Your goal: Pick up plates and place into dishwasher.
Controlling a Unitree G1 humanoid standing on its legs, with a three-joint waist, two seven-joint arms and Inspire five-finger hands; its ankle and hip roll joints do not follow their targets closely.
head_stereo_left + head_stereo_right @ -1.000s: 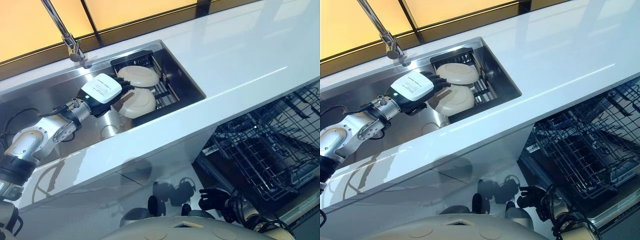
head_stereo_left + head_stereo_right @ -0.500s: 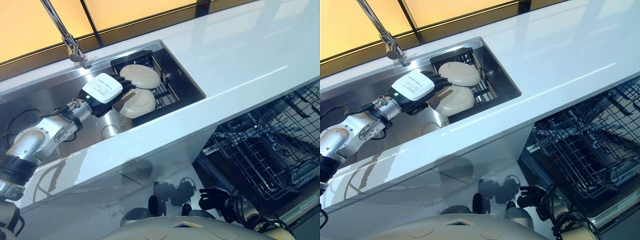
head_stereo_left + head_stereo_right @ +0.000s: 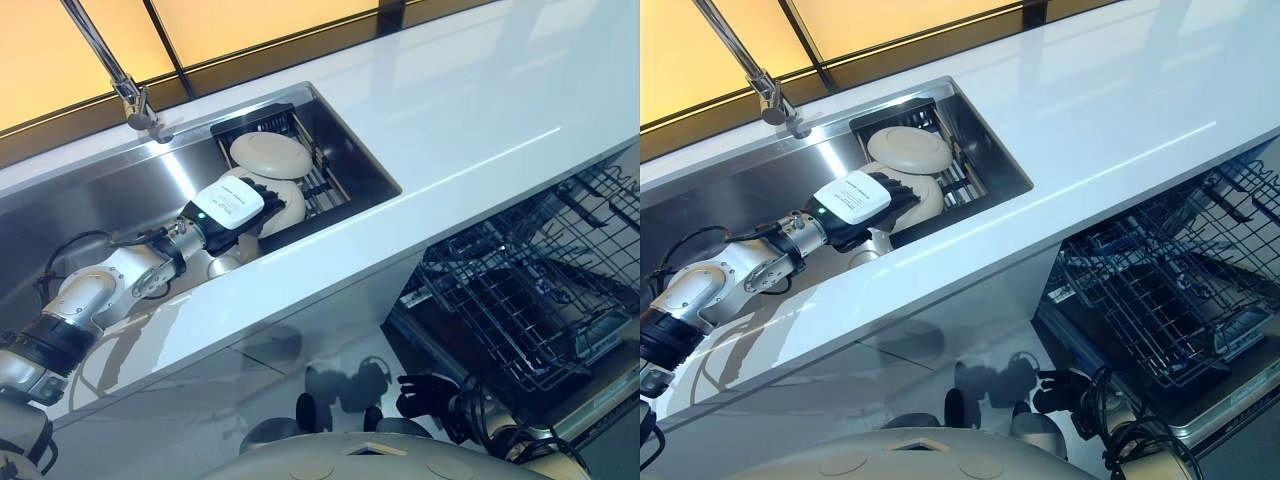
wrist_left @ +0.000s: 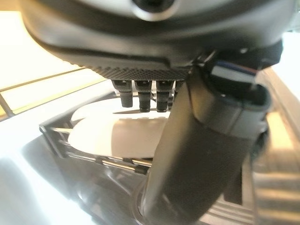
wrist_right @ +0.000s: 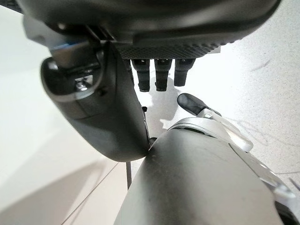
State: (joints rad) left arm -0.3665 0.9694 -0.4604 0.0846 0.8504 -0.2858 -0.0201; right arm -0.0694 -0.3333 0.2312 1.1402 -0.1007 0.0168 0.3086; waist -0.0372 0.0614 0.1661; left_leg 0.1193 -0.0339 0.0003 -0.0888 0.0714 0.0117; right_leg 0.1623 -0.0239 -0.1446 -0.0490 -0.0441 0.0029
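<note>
Down in the steel sink (image 3: pixel 120 190), the left hand (image 3: pixel 235 205) lies over the nearer plate (image 3: pixel 285 208) in the black rack (image 3: pixel 325 185), fingers spread. Behind it rests a second plate (image 3: pixel 268 155). Rightward, the dishwasher rack (image 3: pixel 520 290) stands open. Low down, the right hand (image 3: pixel 425 395) hangs with fingers relaxed.

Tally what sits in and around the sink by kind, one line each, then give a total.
Cream plates: 2, a far plate and a near plate under the left hand
Black sink rack: 1
Faucet: 1
Dishwasher rack: 1
Total: 5
</note>
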